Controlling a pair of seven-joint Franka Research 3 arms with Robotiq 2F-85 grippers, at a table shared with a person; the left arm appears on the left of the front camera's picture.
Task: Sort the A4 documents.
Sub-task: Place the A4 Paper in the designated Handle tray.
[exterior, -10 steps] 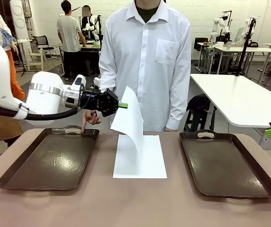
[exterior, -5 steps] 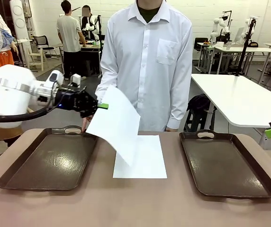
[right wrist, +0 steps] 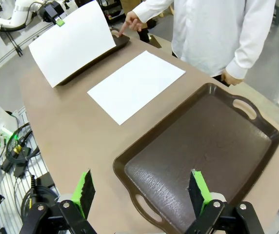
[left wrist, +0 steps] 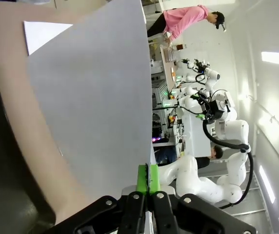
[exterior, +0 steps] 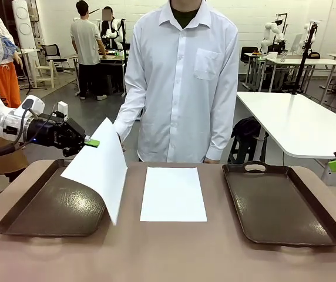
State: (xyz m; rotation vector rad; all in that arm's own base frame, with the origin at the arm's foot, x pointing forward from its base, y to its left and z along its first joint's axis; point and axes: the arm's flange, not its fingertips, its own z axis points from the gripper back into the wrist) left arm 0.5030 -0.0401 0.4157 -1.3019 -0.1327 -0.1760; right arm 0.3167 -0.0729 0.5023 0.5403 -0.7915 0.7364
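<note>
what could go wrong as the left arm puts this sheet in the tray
1. The left gripper pinches the held sheet by one spot along its upper edge only, so it hangs bent and could slip or swing.
2. Its lower corner hangs past the right rim of the left tray; released here, it may land partly on the table.
3. The person's hand points at that tray's far end, close to the sheet, and might get brushed.

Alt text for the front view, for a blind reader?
The left gripper, shut on an edge of a white A4 sheet, holds it hanging above the left tray. A second sheet lies flat mid-table, the right tray beside it; a person in a white shirt stands behind.
</note>
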